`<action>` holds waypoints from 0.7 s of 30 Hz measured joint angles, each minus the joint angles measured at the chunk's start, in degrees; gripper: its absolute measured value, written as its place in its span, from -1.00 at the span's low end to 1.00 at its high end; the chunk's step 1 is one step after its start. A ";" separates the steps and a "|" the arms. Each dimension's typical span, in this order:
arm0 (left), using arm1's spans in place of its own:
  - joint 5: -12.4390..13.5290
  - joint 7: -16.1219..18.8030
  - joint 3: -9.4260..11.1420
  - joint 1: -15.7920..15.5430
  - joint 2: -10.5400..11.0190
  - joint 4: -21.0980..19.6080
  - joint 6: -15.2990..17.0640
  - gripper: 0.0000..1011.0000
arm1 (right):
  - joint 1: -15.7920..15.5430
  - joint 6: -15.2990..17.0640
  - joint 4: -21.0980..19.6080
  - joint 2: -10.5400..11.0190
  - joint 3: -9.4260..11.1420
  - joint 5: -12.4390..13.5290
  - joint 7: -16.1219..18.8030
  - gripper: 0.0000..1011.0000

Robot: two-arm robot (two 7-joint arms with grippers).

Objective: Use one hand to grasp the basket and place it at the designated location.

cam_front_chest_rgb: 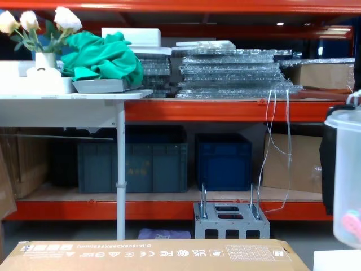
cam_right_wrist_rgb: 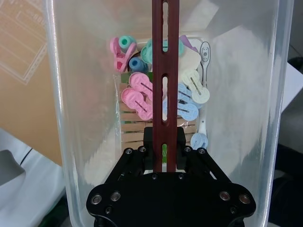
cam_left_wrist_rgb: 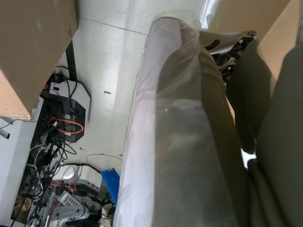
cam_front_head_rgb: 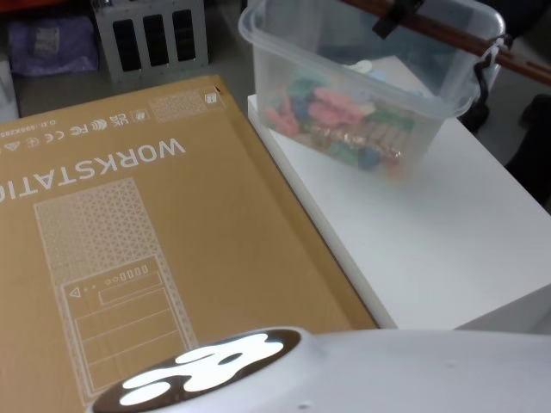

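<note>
**White table (cam_front_head_rgb: 430, 249), far end: basket gripped by its handle**

Closest to me, a flat cardboard box (cam_front_head_rgb: 172, 241) printed "WORKSTATION" lies along the white table's left side, its long edge right against the table's edge.

Over the far end of the white table sits the basket (cam_front_head_rgb: 344, 86), a frosted see-through tub with a rolled rim. It is tilted, and its rim drops toward the table's right side. From the chest camera its base seems to hang a little above the tabletop, but I cannot tell for sure whether it touches.

Small items (cam_right_wrist_rgb: 142, 94) in pink, teal, blue and cream are heaped in the bottom of the tub and show through its wall.

The reddish-brown handle (cam_right_wrist_rgb: 164, 71) runs across the basket's mouth. My right gripper (cam_right_wrist_rgb: 164, 142) is above the basket, over the table's far end. Its black jaws are closed tight on the handle, one finger on each side of the bar, with nothing else between them.

Beyond the white table, on the floor, stands a grey crate (cam_front_chest_rgb: 231, 226) with two upright handles.

Farther back still, blue crates (cam_front_chest_rgb: 223, 161) sit on the low shelf of an orange rack (cam_front_chest_rgb: 225, 110).
</note>
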 joint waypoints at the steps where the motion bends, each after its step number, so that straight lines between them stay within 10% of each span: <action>1: -0.01 0.00 0.00 0.00 0.00 -0.01 0.00 -1.00 | 0.12 -0.62 -0.56 -0.14 -0.25 0.32 0.17 -0.54; 21: 0.00 0.00 0.00 0.00 0.00 0.01 0.00 -1.00 | 2.14 -9.51 -3.29 -2.70 -3.11 4.05 1.36 -0.54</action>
